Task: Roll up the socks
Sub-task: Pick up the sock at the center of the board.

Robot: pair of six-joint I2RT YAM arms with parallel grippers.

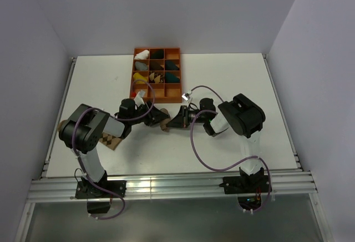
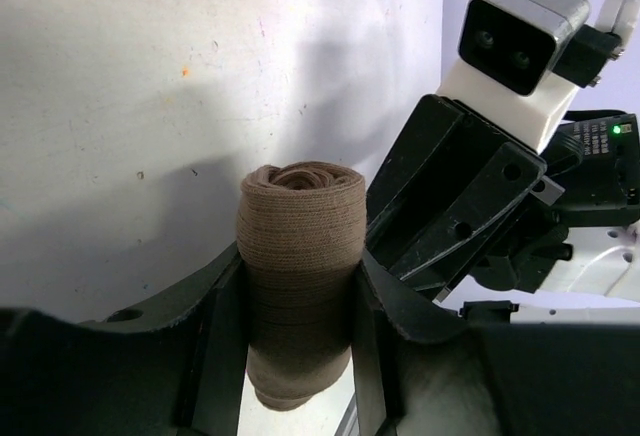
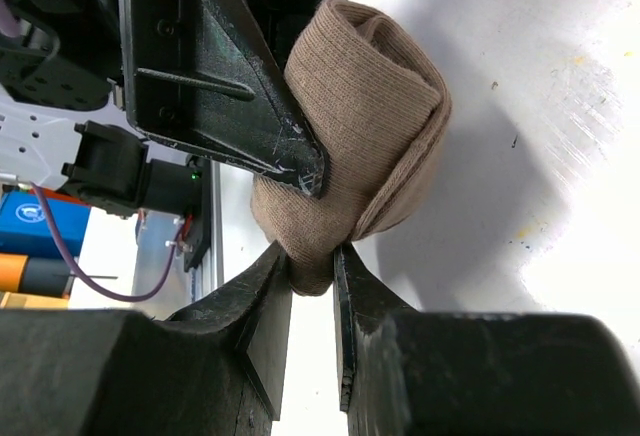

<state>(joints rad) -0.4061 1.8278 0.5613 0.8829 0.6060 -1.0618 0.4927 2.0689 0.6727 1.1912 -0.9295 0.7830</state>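
Observation:
The plain tan sock (image 1: pixel 165 124) is rolled into a tight cylinder (image 2: pixel 300 221) and hangs between both arms just above the table's middle. My left gripper (image 2: pixel 299 281) has its fingers pressed on both sides of the roll. My right gripper (image 3: pixel 312 256) is shut on a bunched end of the same tan sock (image 3: pixel 370 96), facing the left one. The argyle sock (image 1: pixel 111 141) lies flat on the table beneath the left arm.
An orange compartment tray (image 1: pixel 157 49) with several sock bundles sits just behind the grippers at the table's back. A purple cable (image 1: pixel 199 153) loops in front of the right arm. White walls enclose the table on three sides.

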